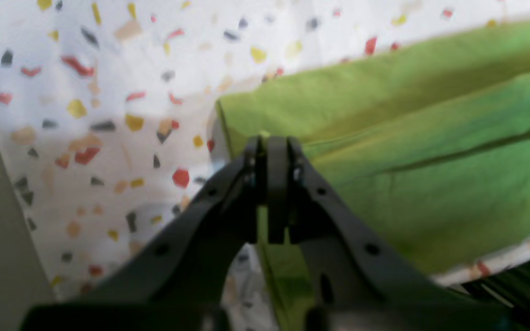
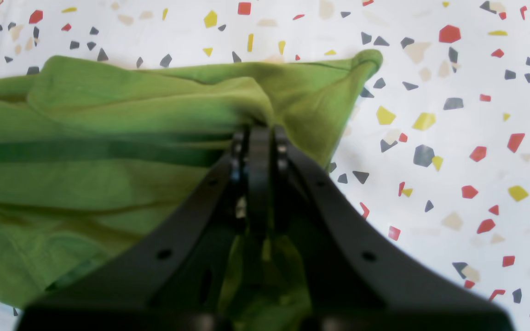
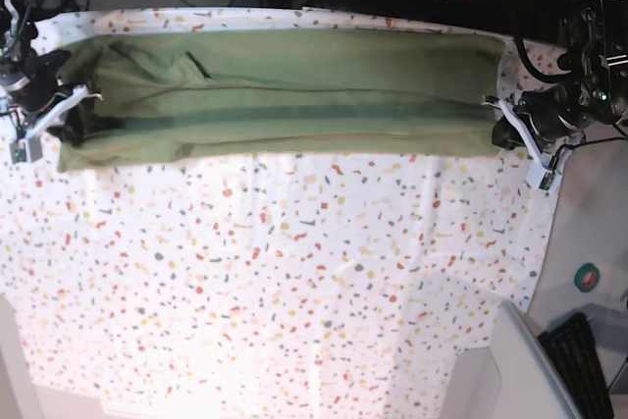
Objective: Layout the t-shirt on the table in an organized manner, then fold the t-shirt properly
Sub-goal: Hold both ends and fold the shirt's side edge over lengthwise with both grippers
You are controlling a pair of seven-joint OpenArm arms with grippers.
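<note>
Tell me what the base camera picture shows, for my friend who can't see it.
A green t-shirt lies stretched into a long band across the far side of a speckled table. The left claw and right claw pinch its two ends.

t-shirt (image 3: 285,95): lying as a long band across the far part of the table (image 3: 294,282), reaching nearly from one side edge to the other.
Left gripper (image 1: 272,142): sitting at the band's end on the base view's right, jaws pressed together on the cloth.
Right gripper (image 2: 258,131): sitting at the opposite end, on the base view's left, jaws likewise clamping the cloth.
Near part of table: lying bare in front of the shirt.
</note>
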